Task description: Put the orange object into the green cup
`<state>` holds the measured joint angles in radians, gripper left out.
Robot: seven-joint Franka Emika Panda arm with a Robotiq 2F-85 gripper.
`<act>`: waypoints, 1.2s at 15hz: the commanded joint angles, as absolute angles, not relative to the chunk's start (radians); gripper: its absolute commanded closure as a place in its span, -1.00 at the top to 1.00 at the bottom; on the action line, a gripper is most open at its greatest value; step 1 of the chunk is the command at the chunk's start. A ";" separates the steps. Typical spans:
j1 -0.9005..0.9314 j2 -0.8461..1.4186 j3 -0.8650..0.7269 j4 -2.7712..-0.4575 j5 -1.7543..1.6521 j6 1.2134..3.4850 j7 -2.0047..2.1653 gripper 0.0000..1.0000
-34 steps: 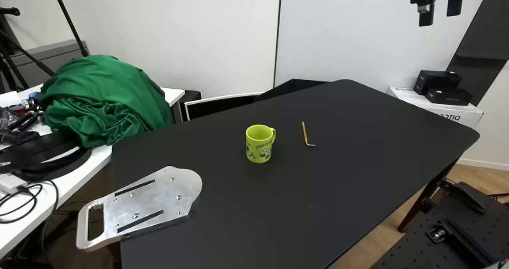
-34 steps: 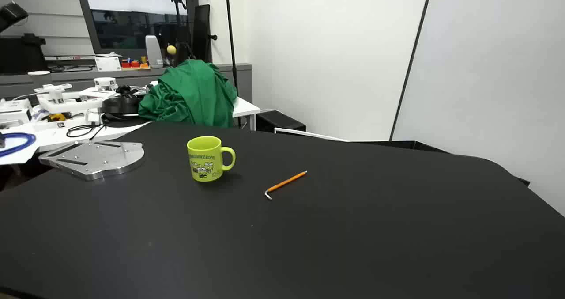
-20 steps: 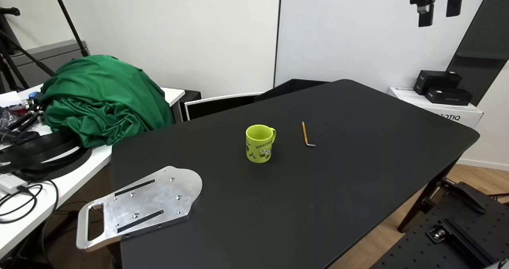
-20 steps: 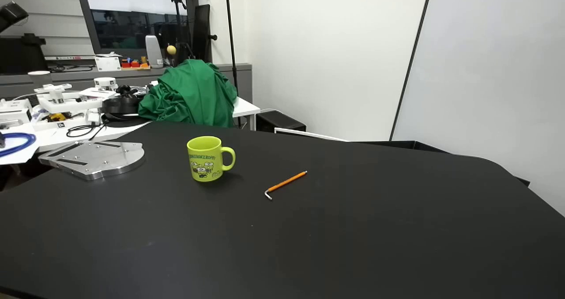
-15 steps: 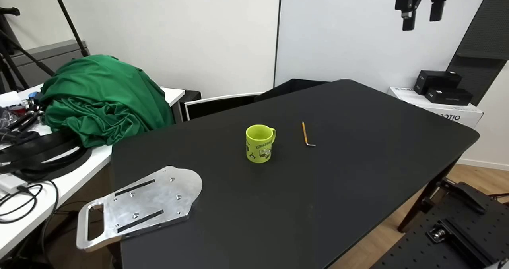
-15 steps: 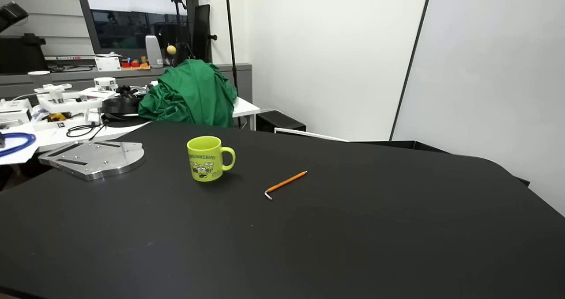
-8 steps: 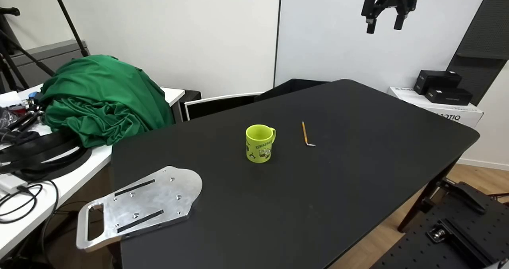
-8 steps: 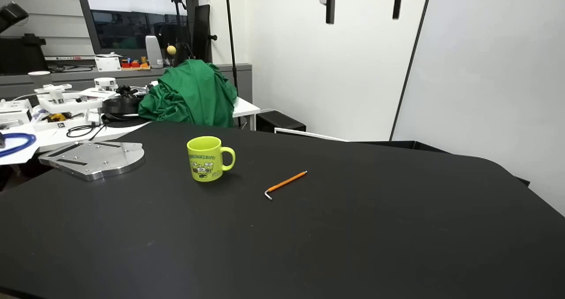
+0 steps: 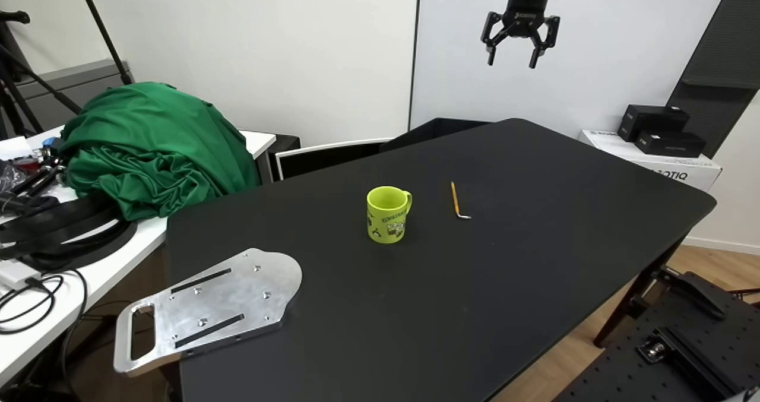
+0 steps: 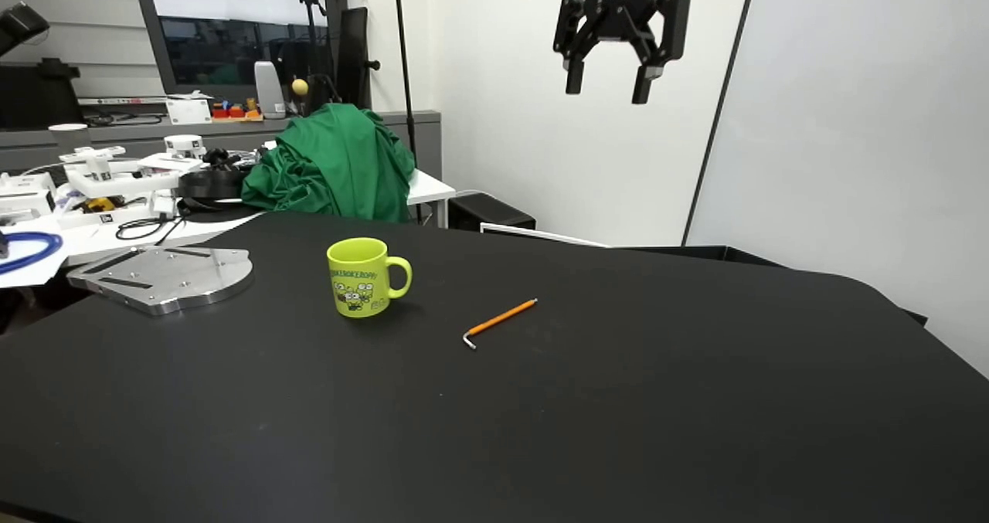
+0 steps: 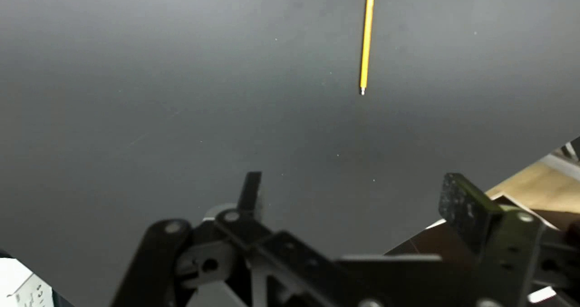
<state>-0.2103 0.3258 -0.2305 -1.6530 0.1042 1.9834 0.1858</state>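
The orange object (image 9: 455, 199) is a thin stick with a bent silver end, lying flat on the black table in both exterior views (image 10: 502, 317). In the wrist view the orange object (image 11: 367, 37) lies at the top, ahead of the fingertips, its bent end cut off by the frame. The green cup (image 9: 386, 221) stands upright beside it, handle toward the stick; it also shows in an exterior view (image 10: 359, 283) but is out of the wrist view. My gripper (image 9: 512, 65) is open and empty, pointing down high above the table, also in an exterior view (image 10: 606, 96) and the wrist view (image 11: 353, 175).
A silver metal plate (image 9: 237, 295) lies at the table's edge beyond the cup. A dark green cloth heap (image 9: 154, 146) and cables sit on a white side table. White and black boxes (image 9: 659, 158) stand past the black table's (image 9: 534, 259) far end.
My gripper has moved left in an exterior view and come down in both, into sight in the other, its wrist turned. The cup and the orange object have not moved.
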 commanded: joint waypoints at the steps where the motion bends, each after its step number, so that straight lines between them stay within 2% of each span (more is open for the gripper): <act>1: -0.157 0.376 -0.227 -1.647 0.073 2.089 0.424 1.00; 5: -0.082 0.391 -0.233 -1.717 0.000 2.181 0.565 1.00; 11: -0.035 0.346 -0.213 -1.855 -0.015 2.183 0.594 1.00; 12: -0.046 0.395 -0.209 -1.791 -0.007 2.181 0.568 1.00; 18: -0.047 0.396 -0.207 -1.800 -0.006 2.182 0.565 1.00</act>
